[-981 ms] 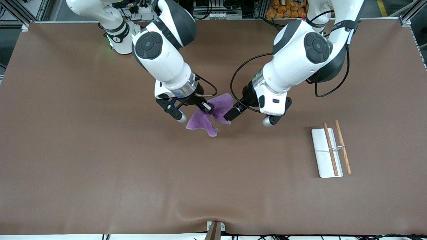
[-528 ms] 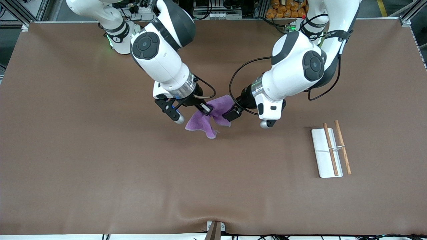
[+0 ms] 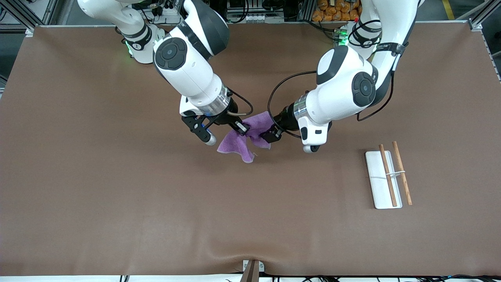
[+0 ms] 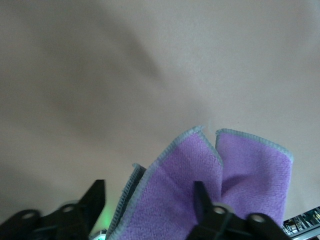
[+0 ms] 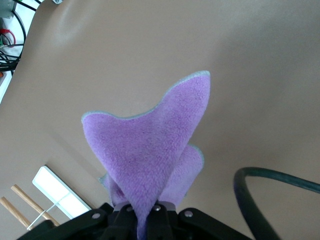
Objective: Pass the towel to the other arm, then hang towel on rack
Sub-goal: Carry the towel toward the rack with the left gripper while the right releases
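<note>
While both arms meet above the middle of the brown table (image 3: 117, 196), we note the small lilac-purple towel (image 3: 238, 143) hanging pinched in the right gripper (image 3: 242, 127), fingers clamped together on its fold. We see the left gripper (image 3: 270, 136) straddling the towel's other edge, fingers apart around the cloth. We log the white rack with two wooden rods (image 3: 385, 180) resting toward the left arm's end.

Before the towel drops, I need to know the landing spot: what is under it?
Only bare table shows under the towel, which hangs from the right claw; the spot right under its folds is covered.
</note>
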